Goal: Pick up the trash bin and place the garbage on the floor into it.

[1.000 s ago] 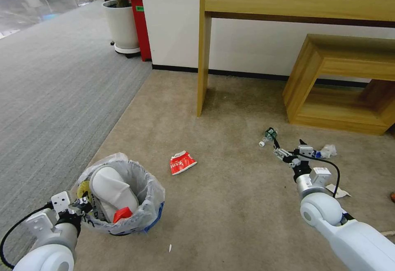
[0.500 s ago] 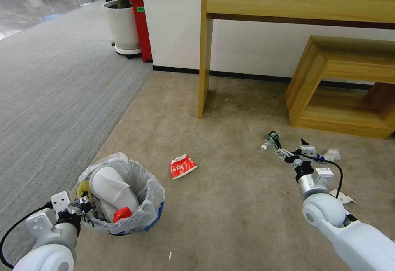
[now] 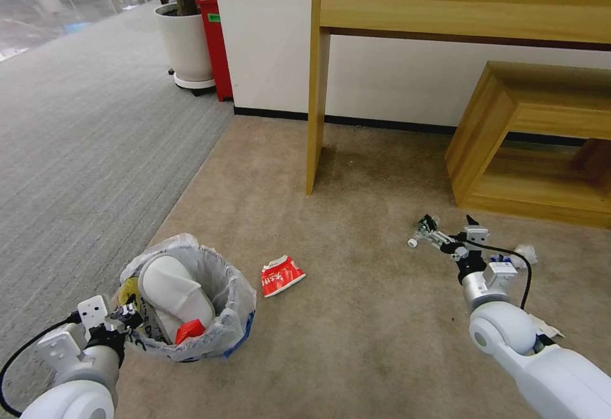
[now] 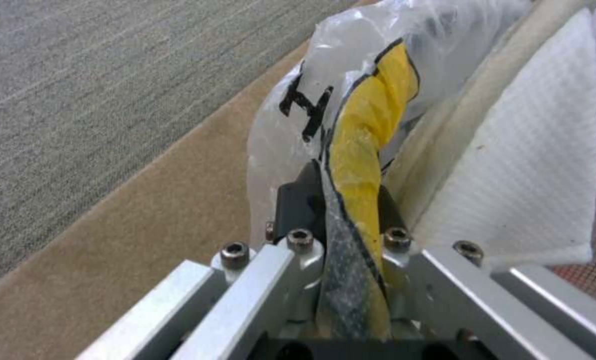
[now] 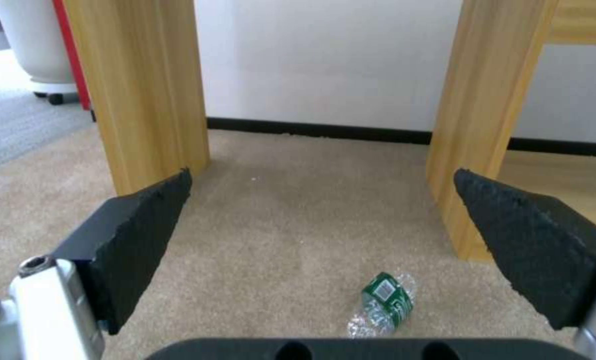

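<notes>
The trash bin [image 3: 232,307], lined with a crinkly whitish bag, hangs from my left gripper over the beige floor [image 3: 356,349] at the near left. It holds a white slipper [image 3: 170,288] and a red wrapper [image 3: 189,331]. My left gripper [image 3: 125,317] is shut on the bin's bagged rim; the left wrist view shows the gripper [image 4: 345,200] pinching the bag [image 4: 291,70] beside a yellow wrapper [image 4: 371,120] and the slipper [image 4: 525,170]. Garbage on the floor: a red wrapper [image 3: 281,275], a crushed clear bottle [image 3: 421,233] [image 5: 385,302], and crumpled white paper [image 3: 527,253]. My right gripper [image 3: 449,228] [image 5: 323,177] is open, well above the carpet, short of the bottle.
A tall wooden desk [image 3: 458,8] stands against the wall, its leg [image 3: 316,100] ahead of the red wrapper. A low wooden bench [image 3: 528,145] sits right of it. A white plant pot [image 3: 184,43] and red box [image 3: 217,46] are far left, by grey ribbed carpet [image 3: 83,139].
The whole head view has shifted, so the camera moved. My open right gripper has come closer to the crushed bottle. The left gripper stays shut on the bin.
</notes>
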Available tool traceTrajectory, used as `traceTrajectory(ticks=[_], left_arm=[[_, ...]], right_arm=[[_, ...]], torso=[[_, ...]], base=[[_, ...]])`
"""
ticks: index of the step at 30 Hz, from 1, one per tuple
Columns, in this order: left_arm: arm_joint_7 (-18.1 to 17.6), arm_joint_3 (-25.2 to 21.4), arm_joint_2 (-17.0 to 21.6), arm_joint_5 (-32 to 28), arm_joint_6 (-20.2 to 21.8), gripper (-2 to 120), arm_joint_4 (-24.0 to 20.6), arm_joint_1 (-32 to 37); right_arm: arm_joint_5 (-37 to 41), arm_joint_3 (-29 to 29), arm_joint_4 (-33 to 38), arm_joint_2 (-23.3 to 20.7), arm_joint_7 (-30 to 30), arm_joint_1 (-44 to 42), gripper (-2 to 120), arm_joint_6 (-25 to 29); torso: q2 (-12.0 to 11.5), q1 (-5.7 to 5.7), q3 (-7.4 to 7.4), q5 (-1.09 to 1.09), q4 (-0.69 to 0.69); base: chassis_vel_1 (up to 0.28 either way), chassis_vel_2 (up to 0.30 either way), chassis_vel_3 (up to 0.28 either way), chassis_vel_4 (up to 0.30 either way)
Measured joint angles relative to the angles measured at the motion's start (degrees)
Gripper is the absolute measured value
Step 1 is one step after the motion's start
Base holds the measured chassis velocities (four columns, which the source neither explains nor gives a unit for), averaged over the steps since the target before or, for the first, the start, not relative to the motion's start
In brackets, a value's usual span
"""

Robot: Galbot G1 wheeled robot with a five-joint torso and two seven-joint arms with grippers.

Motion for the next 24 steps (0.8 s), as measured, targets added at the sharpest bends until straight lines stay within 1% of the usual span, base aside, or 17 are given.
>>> traceTrajectory(ticks=[15,24], left_arm=[[0.2,0.7,-0.2,0.7,-0.4,3,0.1,-0.2],[0.4,0.6,-0.1,0.7,-0.5,3,-0.2,0.0]], right_arm=[[-1.2,1.6,-0.2,0.1,0.1,-1.7,100,1.5],[-1.4,1.6,0.1,0.3,-0.2,-1.9,100,1.8]], torso=[[0.0,0.0,0.0,0.0,0.0],[0.0,0.0,-0.01,0.0,0.0]], base=[[0.0,0.0,0.0,0.0],[0.0,0.0,0.0,0.0]])
